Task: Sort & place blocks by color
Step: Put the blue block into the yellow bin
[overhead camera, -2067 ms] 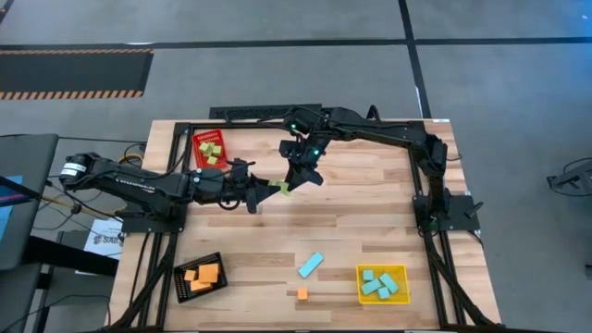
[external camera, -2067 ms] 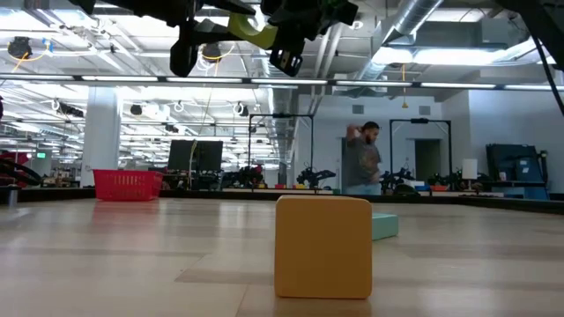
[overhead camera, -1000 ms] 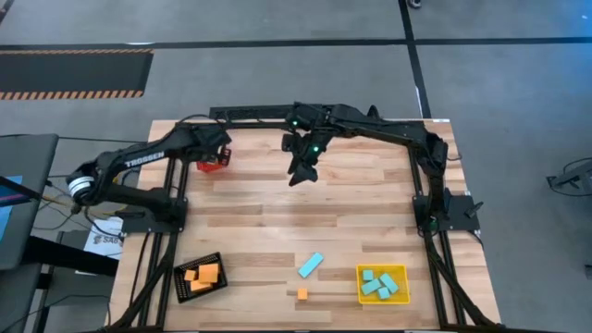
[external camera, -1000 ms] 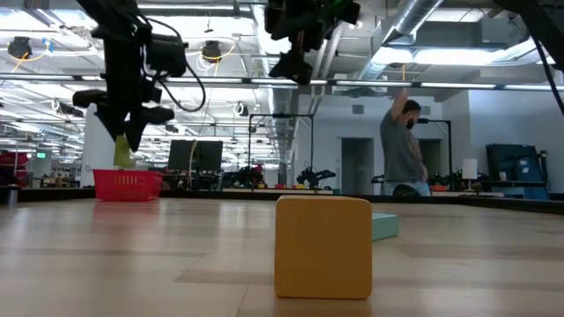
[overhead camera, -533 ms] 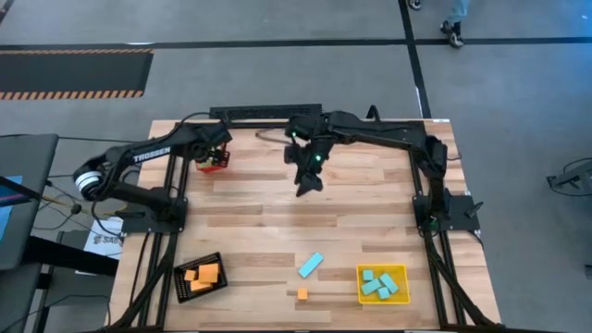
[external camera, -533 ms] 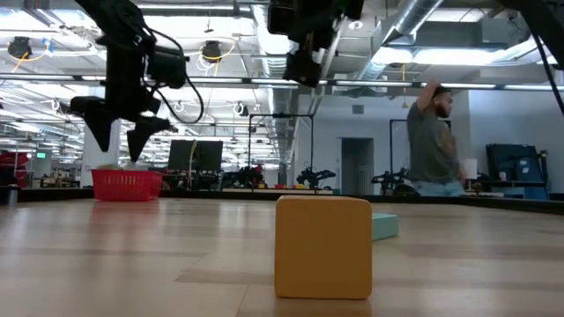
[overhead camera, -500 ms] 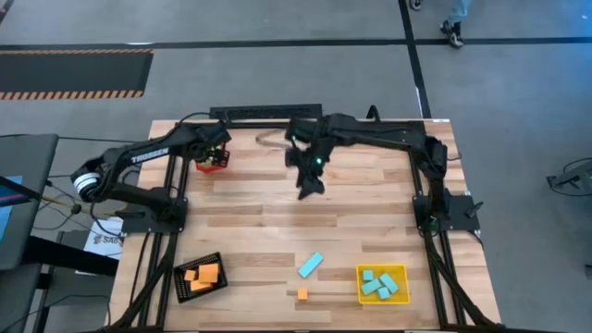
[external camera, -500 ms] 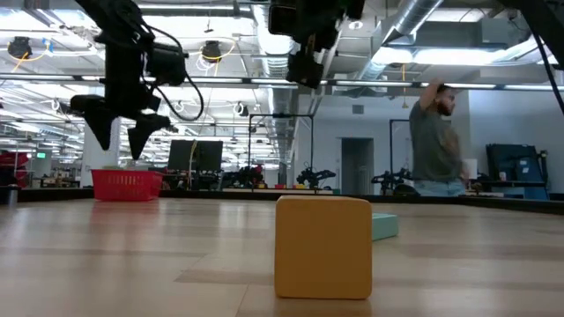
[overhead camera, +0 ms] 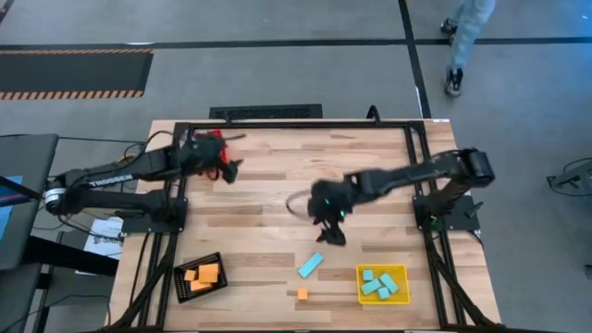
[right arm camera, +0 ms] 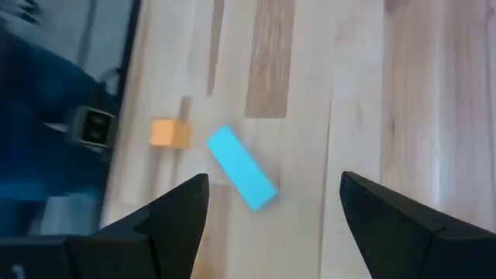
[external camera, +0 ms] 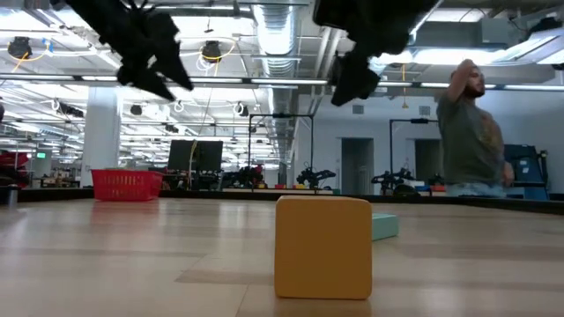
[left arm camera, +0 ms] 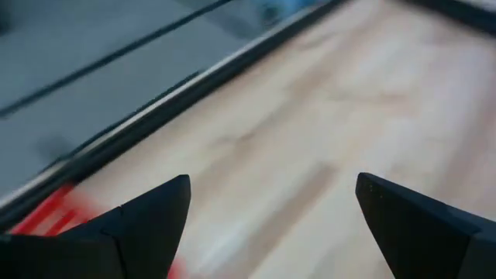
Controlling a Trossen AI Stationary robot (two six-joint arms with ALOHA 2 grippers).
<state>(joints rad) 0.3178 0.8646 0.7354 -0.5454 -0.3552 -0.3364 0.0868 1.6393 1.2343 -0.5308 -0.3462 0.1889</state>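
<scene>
A cyan bar (overhead camera: pixel 311 265) and an orange cube (overhead camera: pixel 302 294) lie flat on the table near its near edge. My right gripper (overhead camera: pixel 331 233) hangs open and empty above the table, just on the far side of the bar; the right wrist view shows the bar (right arm camera: pixel 242 178) and the cube (right arm camera: pixel 170 133) below its spread fingers. My left gripper (overhead camera: pixel 231 169) is open and empty beside the red bin (overhead camera: pixel 215 137) at the far left; my left arm covers most of that bin. No light green blocks show.
A black bin (overhead camera: pixel 200 277) with orange blocks stands at the near left, and a yellow bin (overhead camera: pixel 382 284) with cyan blocks at the near right. In the low view the orange cube (external camera: pixel 322 246) stands close and the red bin (external camera: pixel 127 185) far left. A person walks behind the table.
My left gripper, which held a light green block above the red bin, has opened and let it go, then moved off the bin toward the table's middle. My right gripper has moved from the far middle toward the near edge, nearing the cyan bar.
</scene>
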